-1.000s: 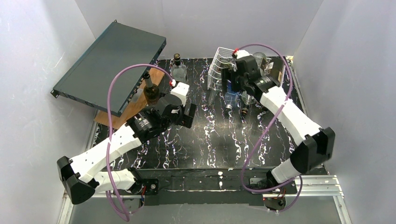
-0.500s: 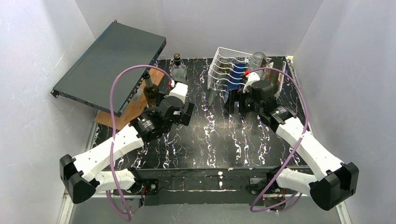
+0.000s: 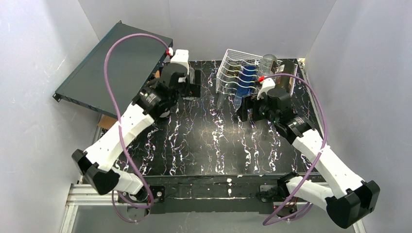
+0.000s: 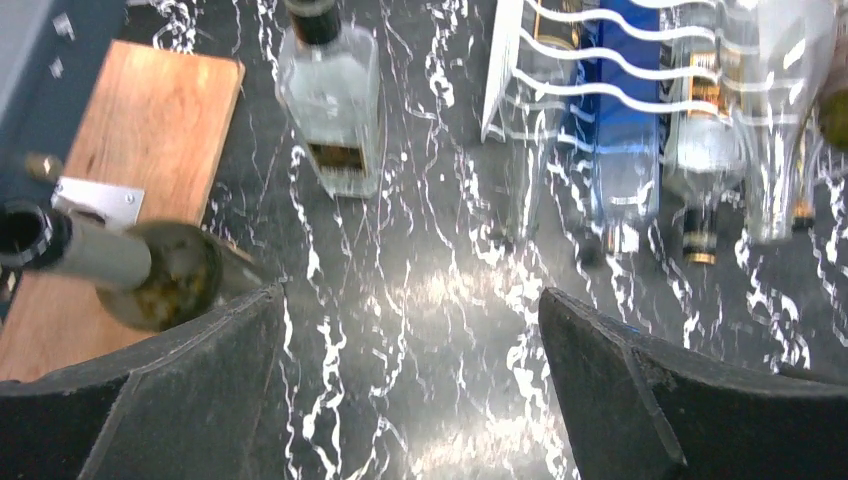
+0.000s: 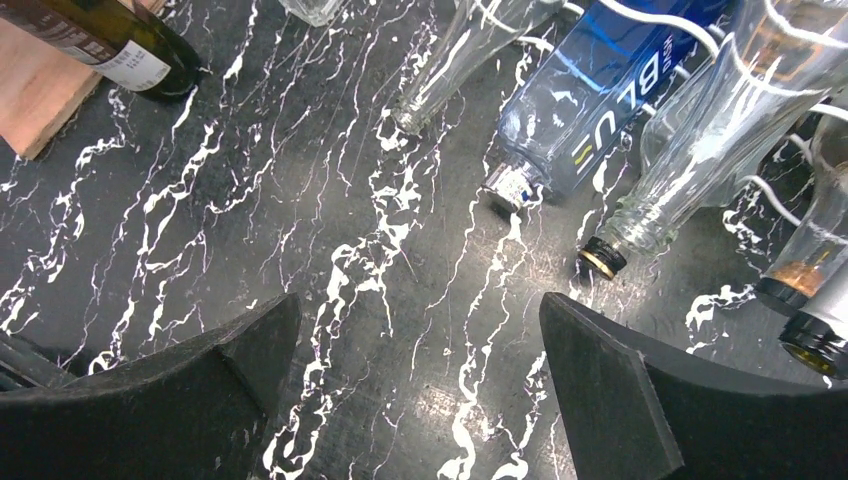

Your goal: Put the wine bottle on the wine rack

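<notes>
The wine bottle (image 4: 150,280), dark green with a long neck, stands on the table beside a wooden board (image 4: 150,130). It sits just beyond my left gripper's left finger; in the top view my left arm hides it. The right wrist view shows its labelled body (image 5: 110,45) at the top left. The white wire wine rack (image 3: 233,73) stands at the back right with several bottles lying in it, and shows in the left wrist view as wavy wire (image 4: 570,50). My left gripper (image 4: 412,300) (image 3: 190,87) is open and empty. My right gripper (image 5: 415,330) (image 3: 247,110) is open and empty in front of the rack.
A clear square bottle (image 4: 330,110) stands to the right of the board. A blue bottle (image 5: 590,100) and clear bottles (image 5: 680,170) poke neck-first out of the rack. A flat dark-teal case (image 3: 114,68) leans at the back left. White walls close in the dark marbled table (image 3: 209,145).
My left arm has swung toward the back, and its gripper now hangs near the clear bottle. My right arm has pulled back from the rack. Both grippers stay open.
</notes>
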`<state>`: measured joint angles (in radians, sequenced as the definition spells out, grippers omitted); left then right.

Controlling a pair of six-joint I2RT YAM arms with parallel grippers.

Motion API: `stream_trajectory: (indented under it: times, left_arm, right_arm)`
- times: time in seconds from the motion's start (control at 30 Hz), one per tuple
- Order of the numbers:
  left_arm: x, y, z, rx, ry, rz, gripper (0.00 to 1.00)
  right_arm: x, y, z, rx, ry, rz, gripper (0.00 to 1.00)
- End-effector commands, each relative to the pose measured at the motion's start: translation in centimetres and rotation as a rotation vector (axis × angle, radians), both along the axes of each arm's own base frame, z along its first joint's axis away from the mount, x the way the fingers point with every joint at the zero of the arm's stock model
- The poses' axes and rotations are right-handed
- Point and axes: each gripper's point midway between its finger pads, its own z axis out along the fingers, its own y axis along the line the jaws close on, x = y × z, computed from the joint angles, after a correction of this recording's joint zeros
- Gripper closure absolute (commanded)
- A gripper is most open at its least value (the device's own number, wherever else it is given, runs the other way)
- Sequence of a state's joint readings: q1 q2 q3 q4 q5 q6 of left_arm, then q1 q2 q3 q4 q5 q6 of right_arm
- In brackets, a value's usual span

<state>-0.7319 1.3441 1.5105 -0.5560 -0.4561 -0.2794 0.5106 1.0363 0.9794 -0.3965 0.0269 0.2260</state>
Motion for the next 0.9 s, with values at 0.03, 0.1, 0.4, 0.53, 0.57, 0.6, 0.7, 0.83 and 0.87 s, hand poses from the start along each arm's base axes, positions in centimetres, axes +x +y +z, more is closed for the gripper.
stream_trajectory:
  times: [0.03,0.1,0.4,0.53,0.57,0.6,0.7,0.83,0.87]
  left_arm:
    - [3.8,-1.1,0.5,0.011,0.021,0.004,0.02]
    - [5.5,-1.5,0.8,0.047,0.0,0.014,0.02]
    - [12.1,-1.3,1.2,0.227,-0.063,0.101,0.02]
    - [14.0,0.5,1.6,0.344,-0.088,0.213,0.02]
    - [14.4,0.9,1.5,0.355,-0.086,0.239,0.02]
    - [14.6,1.1,1.4,0.346,-0.081,0.248,0.02]
    - [15.2,0.9,1.0,0.272,-0.053,0.225,0.02]
    - [16.1,0.3,1.1,0.22,-0.051,0.211,0.08]
    - [16.4,0.4,1.0,0.21,-0.05,0.217,0.09]
  right_arm:
    - [0.1,-0.3,3.5,0.013,-0.118,0.017,0.01]
    - [-0.2,-0.2,3.5,0.02,-0.12,0.028,0.02]
    - [-1.6,-1.1,2.5,-0.001,-0.095,0.023,0.02]
    - [-1.8,-1.7,2.4,-0.029,-0.097,0.018,0.02]
    - [-1.8,-1.8,2.3,-0.034,-0.093,0.016,0.01]
    - [-1.8,-1.8,2.2,-0.033,-0.091,0.013,0.02]
    - [-1.9,-1.8,2.0,-0.02,-0.087,0.006,0.02]
    - [-2.1,-1.4,1.7,-0.001,-0.069,0.019,0.02]
    - [-2.2,-1.2,1.6,0.001,-0.063,0.024,0.02]
